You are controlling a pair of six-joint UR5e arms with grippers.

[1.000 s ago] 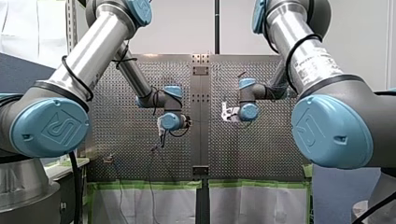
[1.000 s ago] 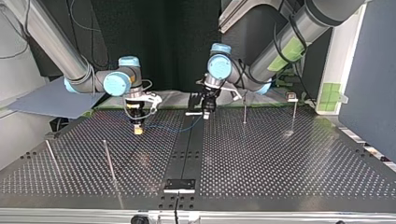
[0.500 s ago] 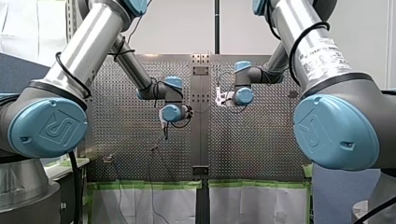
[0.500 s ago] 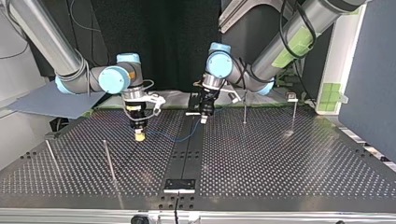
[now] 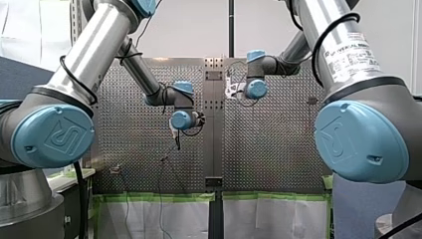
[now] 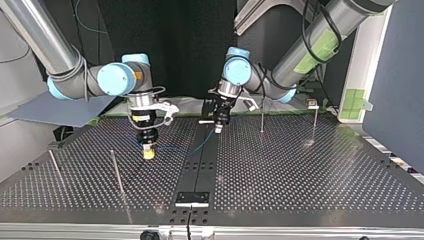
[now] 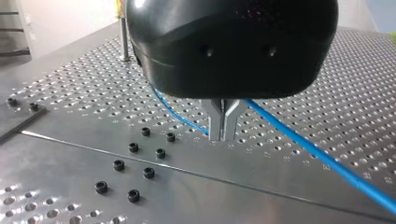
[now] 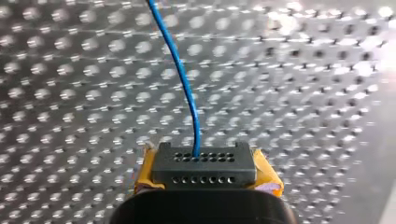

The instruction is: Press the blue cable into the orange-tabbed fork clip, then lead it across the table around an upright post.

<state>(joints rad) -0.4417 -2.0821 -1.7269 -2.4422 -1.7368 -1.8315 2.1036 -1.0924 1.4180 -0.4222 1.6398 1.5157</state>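
Observation:
The thin blue cable (image 6: 192,148) sags just above the perforated table between my two grippers. My left gripper (image 6: 218,126), at the black centre strip, has its metal fingers (image 7: 222,122) shut on the blue cable (image 7: 308,147), which runs out on both sides of them. My right gripper (image 6: 148,152), with yellow pads (image 8: 147,171), is shut on the blue cable (image 8: 187,93) well above the plate, and the cable runs away ahead of it. In the front view my left gripper (image 5: 176,140) hangs near the middle seam, with my right gripper (image 5: 230,89) beyond it.
Two upright posts (image 6: 261,118) (image 6: 315,121) stand to the right of my left gripper in the top view, one with a small fixture (image 6: 312,104) near its top. Two more posts (image 6: 116,172) (image 6: 55,167) lean at the top view's left. Black screw heads (image 7: 140,158) dot the centre strip (image 6: 200,165).
My right gripper has moved toward the top view's camera, pulling the blue cable with it. My left gripper has shifted only slightly and keeps its hold.

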